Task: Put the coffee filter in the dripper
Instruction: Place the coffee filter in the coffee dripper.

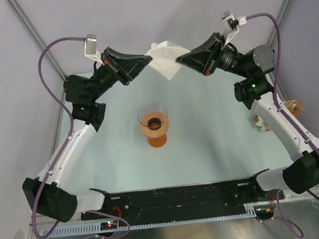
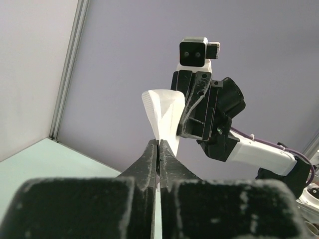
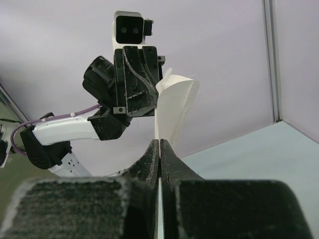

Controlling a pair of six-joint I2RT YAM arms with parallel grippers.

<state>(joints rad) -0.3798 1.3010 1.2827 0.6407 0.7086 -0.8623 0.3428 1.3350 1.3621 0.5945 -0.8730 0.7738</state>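
A white paper coffee filter (image 1: 165,60) hangs in the air at the back of the table, its point downward. My left gripper (image 1: 143,65) is shut on its left edge and my right gripper (image 1: 182,59) is shut on its right edge. In the left wrist view the coffee filter (image 2: 164,114) rises from the closed left gripper (image 2: 158,144), with the other arm behind it. In the right wrist view the coffee filter (image 3: 174,107) stands above the closed right gripper (image 3: 159,143). The clear dripper (image 1: 154,125) with its orange base stands upright mid-table, well in front of the filter.
A tan-and-white stack of paper fans (image 1: 293,110) lies at the right table edge behind the right arm. Grey walls and metal frame posts (image 1: 34,35) enclose the back. A black rail (image 1: 174,197) with the arm bases runs along the near edge.
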